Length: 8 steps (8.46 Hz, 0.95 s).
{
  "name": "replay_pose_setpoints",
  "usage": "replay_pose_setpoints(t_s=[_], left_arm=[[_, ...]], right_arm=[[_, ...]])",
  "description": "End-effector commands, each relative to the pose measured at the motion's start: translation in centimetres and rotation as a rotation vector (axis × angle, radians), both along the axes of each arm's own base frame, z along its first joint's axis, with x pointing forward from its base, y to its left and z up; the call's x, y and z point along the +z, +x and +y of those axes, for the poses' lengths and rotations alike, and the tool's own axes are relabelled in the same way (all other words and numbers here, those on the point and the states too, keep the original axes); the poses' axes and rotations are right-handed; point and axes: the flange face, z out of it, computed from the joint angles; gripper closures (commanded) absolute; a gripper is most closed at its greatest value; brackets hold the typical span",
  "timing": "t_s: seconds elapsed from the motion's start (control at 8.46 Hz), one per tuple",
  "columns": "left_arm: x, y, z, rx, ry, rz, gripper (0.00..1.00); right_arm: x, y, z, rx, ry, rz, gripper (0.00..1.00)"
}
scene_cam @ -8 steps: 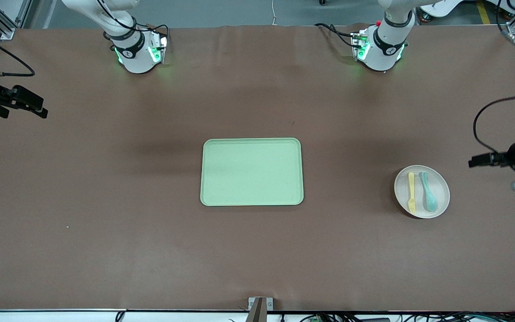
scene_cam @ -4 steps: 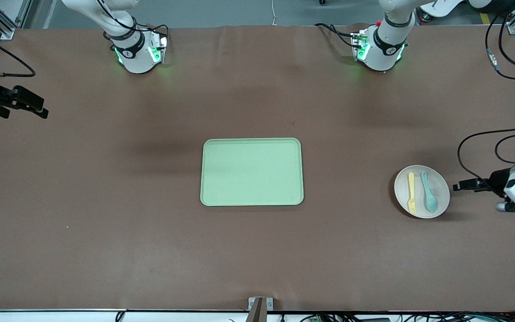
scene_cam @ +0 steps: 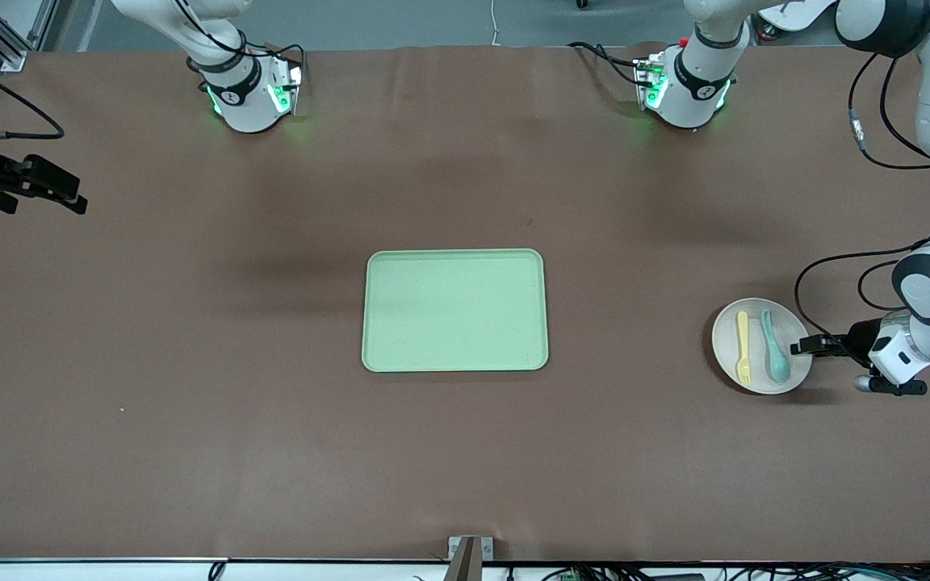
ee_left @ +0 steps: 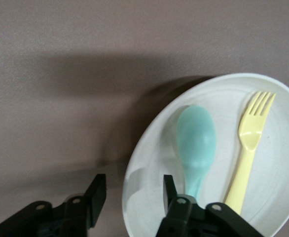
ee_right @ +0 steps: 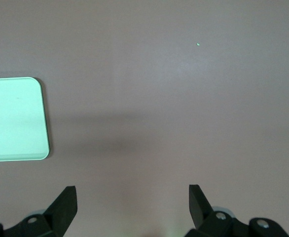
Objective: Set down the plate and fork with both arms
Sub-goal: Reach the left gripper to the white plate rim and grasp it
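Your left gripper (ee_left: 130, 190) straddles the round pale beige plate's (scene_cam: 762, 373) rim, fingers part-spread; right gripper (ee_right: 132, 201) waits, spread wide.

Even, diffuse overhead light is cast on the bench (scene_cam: 190, 403), without glare. Soft, blurred shadows are thrown under the arms and beside the plate (ee_left: 282, 187). The fingers (ee_left: 97, 190) are rendered dark and slightly unsharp.

tray (scene_cam: 455, 311): centre of surface (scene_cam: 190, 403) | plate (scene_cam: 762, 379): at tray's 3 o'clock, well apart | fork (scene_cam: 743, 347), spoon (scene_cam: 773, 347): side by side on plate
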Motion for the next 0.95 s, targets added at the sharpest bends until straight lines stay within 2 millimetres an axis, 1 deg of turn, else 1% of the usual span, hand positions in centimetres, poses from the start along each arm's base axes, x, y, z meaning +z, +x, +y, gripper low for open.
replay_pose_setpoints(t_s=[0.0,0.12,0.24,0.59,0.71,0.83], left_arm=[[-0.09,0.16,0.42,-0.005,-0.016,-0.011,0.66],[-0.15,0.11,0.40,-0.005,-0.017,-0.010,0.75],[-0.21,0.07,0.39,-0.009,-0.017,-0.010,0.81],[-0.21,0.07,0.39,-0.033,-0.020,-0.017,0.94],[-0.21,0.10,0.29,-0.034,-0.020,-0.017,0.98],[-0.03,0.19,-0.01,-0.052,-0.020,-0.020,1.00]], right_arm=[[0.06,-0.06,0.17,-0.011,-0.008,0.004,0.00],[0.06,-0.06,0.17,-0.011,-0.008,0.004,0.00],[0.06,-0.06,0.17,-0.011,-0.008,0.004,0.00],[0.12,-0.01,0.22,-0.013,-0.003,0.002,0.00],[-0.29,0.21,0.25,-0.013,-0.002,0.010,0.00],[-0.22,0.22,0.25,-0.013,-0.002,0.008,0.00]])
